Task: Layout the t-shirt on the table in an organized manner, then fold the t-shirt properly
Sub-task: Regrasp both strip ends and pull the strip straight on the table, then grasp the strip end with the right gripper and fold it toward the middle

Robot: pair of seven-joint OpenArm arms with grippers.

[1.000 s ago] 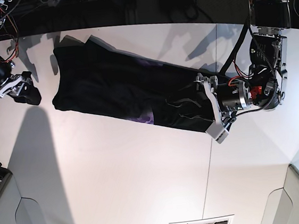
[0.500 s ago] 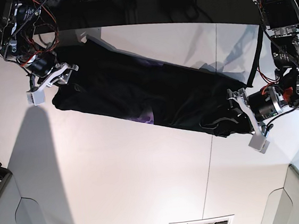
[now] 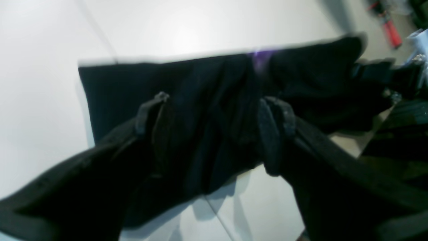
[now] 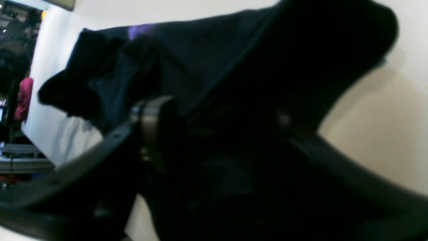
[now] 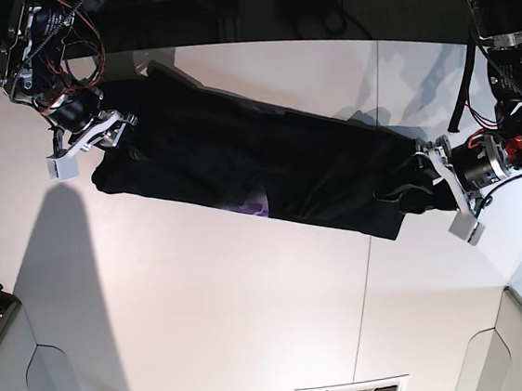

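The left pincer (image 5: pixel 428 183) gapes wide round one end of the t-shirt (image 5: pixel 239 165); the right pincer (image 5: pixel 110 137) is at the other end — grip unclear. The shirt lies bunched lengthwise across the bench (image 5: pixel 208 313) — spreading unfinished, folding remains.

The left arm comes down from the top corner on the right side of the base view and bends at the elbow, so its wrist lies low and points sideways. The left gripper (image 5: pixel 425 185) has its two dark fingers (image 3: pixel 274 130) spread wide apart, with black cloth lying between them.

The right arm hangs in from the top corner on the other side, wires looping around it. The right gripper (image 5: pixel 105 135) points down and sideways. In the wrist view its fingers (image 4: pixel 152 130) stand apart with dark cloth filling the gap, too blurry to say if they squeeze it.
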